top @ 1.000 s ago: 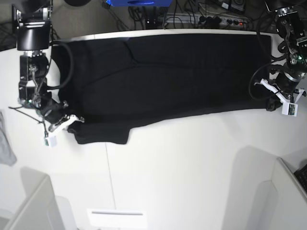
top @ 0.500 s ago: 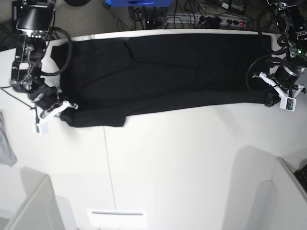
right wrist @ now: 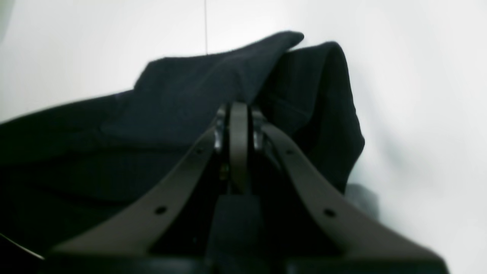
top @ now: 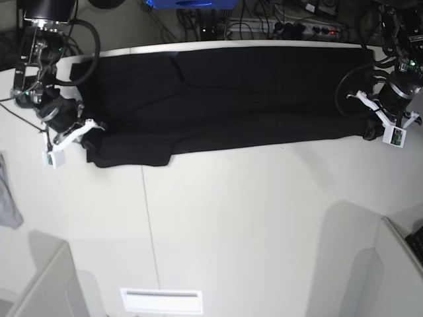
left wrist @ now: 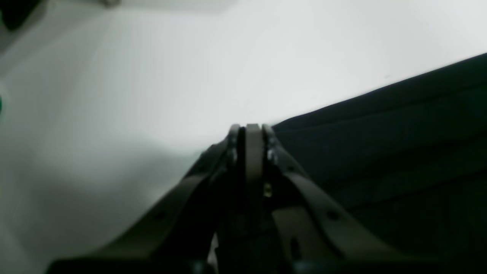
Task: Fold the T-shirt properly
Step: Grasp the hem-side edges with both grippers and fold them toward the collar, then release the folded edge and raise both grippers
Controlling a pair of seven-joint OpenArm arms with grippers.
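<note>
The black T-shirt (top: 225, 99) lies as a long band along the far side of the white table (top: 238, 218), plain side up. At its left end, in the base view, my right gripper (top: 94, 129) is shut on a bunched fold of the cloth. The right wrist view shows the closed fingertips (right wrist: 239, 108) pinching raised fabric of the T-shirt (right wrist: 182, 91). At the band's right end my left gripper (top: 371, 129) is shut on the near corner. In the left wrist view its closed tips (left wrist: 253, 127) meet the T-shirt's edge (left wrist: 380, 152).
A small grey cloth (top: 6, 198) hangs at the table's left edge. Cables and a power strip (top: 304, 28) run behind the table. White partitions stand at the near left (top: 39, 284) and near right (top: 390, 264) corners. A white slot plate (top: 162, 300) sits at the near edge.
Both grippers have moved toward the far side of the table, carrying the T-shirt's near edge with them. The black band now lies narrower and farther back.
</note>
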